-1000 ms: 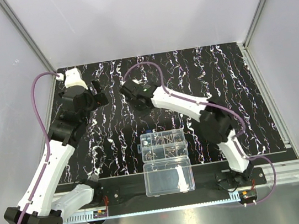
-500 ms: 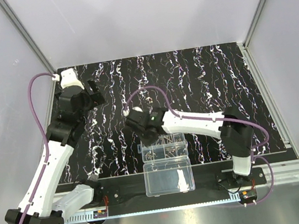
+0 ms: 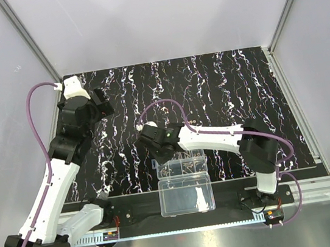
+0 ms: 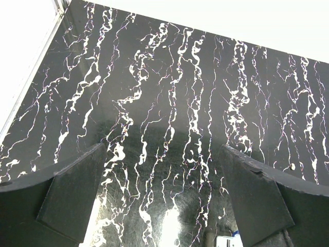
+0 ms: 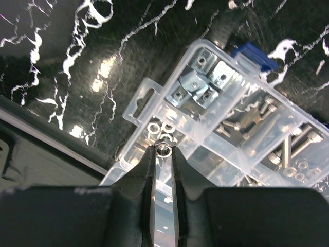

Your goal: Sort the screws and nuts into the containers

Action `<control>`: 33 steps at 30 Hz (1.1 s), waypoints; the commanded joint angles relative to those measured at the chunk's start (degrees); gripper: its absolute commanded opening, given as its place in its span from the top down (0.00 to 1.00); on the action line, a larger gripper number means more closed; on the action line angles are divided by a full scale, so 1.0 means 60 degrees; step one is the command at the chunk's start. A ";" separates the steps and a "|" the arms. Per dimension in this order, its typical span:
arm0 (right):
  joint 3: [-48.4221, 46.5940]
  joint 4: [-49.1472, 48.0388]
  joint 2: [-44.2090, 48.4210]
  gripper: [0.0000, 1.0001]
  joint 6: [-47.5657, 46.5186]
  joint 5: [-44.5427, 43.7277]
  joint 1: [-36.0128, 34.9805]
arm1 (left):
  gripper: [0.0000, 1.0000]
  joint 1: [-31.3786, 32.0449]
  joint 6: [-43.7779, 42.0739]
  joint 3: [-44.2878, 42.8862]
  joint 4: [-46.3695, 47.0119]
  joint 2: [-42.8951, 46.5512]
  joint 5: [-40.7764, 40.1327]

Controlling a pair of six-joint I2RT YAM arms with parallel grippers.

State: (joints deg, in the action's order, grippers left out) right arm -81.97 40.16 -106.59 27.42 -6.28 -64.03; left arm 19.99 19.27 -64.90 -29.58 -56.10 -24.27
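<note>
My right gripper (image 5: 164, 151) is shut on a small silvery hex nut (image 5: 164, 150), held just above the near-left compartment of the clear organizer box (image 5: 154, 95), where other nuts (image 5: 159, 129) lie. Neighbouring compartments hold screws (image 5: 288, 149) and square metal pieces (image 5: 193, 85). In the top view the right gripper (image 3: 159, 150) hovers over the left end of the box (image 3: 184, 169). My left gripper (image 4: 164, 198) is open and empty over bare mat at the far left (image 3: 97, 102).
The undivided clear lid half (image 3: 186, 196) lies open toward the arm bases. A small blue piece (image 5: 252, 55) sits by the box's far edge. The black mat with white streaks (image 3: 221, 85) ends at a metal rail at the near edge.
My right gripper moved from the far middle of the mat back toward the near edge and now hangs over the box's left end. My left gripper drifted slightly up and left.
</note>
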 commanded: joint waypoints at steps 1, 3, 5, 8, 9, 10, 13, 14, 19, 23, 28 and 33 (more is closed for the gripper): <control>-0.0560 -0.0044 -0.0224 0.91 0.0088 0.0023 -0.0110 | 0.01 -0.0035 -0.0062 -0.0198 0.0536 0.0077 -0.0159; -0.0576 0.0103 -0.0166 0.89 0.0088 -0.0008 -0.0139 | 0.01 -0.0035 -0.0062 -0.0198 0.0565 0.0121 -0.0173; -0.0503 0.0074 -0.0020 0.89 0.0088 0.0036 -0.0139 | 0.01 -0.0035 -0.0077 -0.0198 0.0536 0.0179 -0.0217; -0.0415 0.0088 0.0054 0.90 0.0161 0.0212 -0.0197 | 0.01 -0.0035 -0.0106 -0.0198 0.0551 0.0180 -0.0247; -0.0400 0.0089 0.0054 0.91 0.0205 0.0241 -0.0226 | 0.01 -0.0035 -0.0091 -0.0198 0.0551 0.0194 -0.0247; -0.0342 0.0089 0.0025 0.91 0.0249 0.0285 -0.0241 | 0.01 -0.0035 -0.0091 -0.0198 0.0551 0.0194 -0.0247; -0.0298 0.0089 -0.0121 0.91 0.0337 0.0388 -0.0300 | 0.01 -0.0035 -0.0077 -0.0198 0.0551 0.0194 -0.0188; -0.0312 0.0103 -0.0223 0.90 0.0352 0.0388 -0.0315 | 0.01 -0.0035 -0.0076 -0.0198 0.0551 0.0194 -0.0174; -0.0371 0.0176 -0.0268 0.72 0.0249 0.0213 -0.0344 | 0.01 -0.0035 -0.0091 -0.0198 0.0551 0.0223 -0.0173; -0.0400 0.0293 -0.0151 0.66 0.0191 -0.0022 -0.0358 | 0.01 -0.0035 -0.0076 -0.0198 0.0551 0.0223 -0.0173; -0.0561 0.0396 -0.0064 0.56 0.0162 0.0037 -0.0359 | 0.01 -0.0035 -0.0106 -0.0184 0.0565 0.0223 -0.0188; -0.1130 0.0864 0.0244 0.48 0.0016 -0.0636 0.0050 | 0.01 -0.0035 -0.0091 -0.0169 0.0565 0.0150 -0.0188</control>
State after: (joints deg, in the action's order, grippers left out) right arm -84.14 43.44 -107.94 28.49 -6.28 -65.45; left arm 19.99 19.27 -64.90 -29.45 -55.94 -24.32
